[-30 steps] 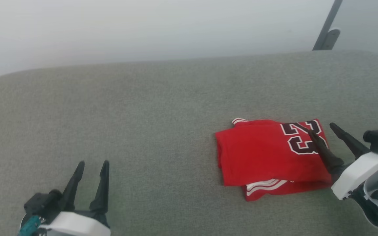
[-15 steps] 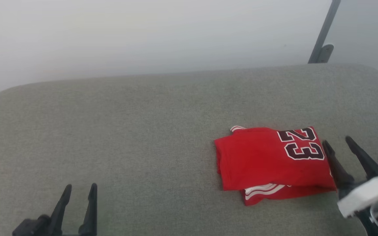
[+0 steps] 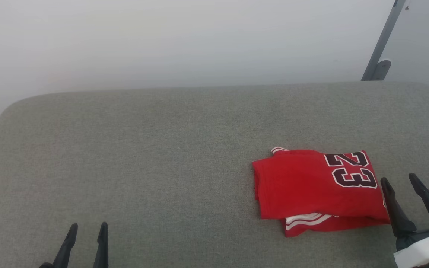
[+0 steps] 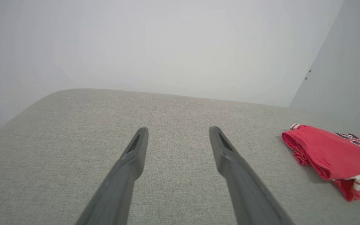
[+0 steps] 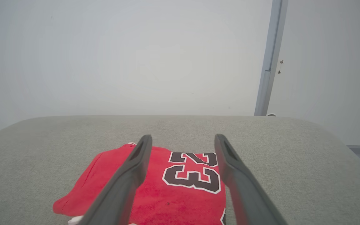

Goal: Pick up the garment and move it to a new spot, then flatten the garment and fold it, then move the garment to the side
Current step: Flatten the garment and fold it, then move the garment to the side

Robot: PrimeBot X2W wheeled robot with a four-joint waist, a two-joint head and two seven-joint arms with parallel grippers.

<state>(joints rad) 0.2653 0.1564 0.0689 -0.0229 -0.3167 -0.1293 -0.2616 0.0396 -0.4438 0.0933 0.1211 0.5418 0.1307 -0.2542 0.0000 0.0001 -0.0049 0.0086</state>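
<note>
On the right part of the grey padded surface (image 3: 162, 149), the garment (image 3: 311, 186) lies folded into a compact rectangle, white-striped trim peeking out at the near edge. Looks like pick-up, flatten & fold are done. It already sits off to the side, so prob. little or nothing left. Long axis runs left-right in head view, "23" at the right end, digits turned sideways. Right gripper (image 3: 399, 178) is just beside that end, fingers apart, empty, not touching it. Left gripper (image 3: 88, 224) is well apart, fingers also spread, holding nothing.

Head view looks down; both wrist views skim low (all share the garment (image 3: 318, 190)).
</note>
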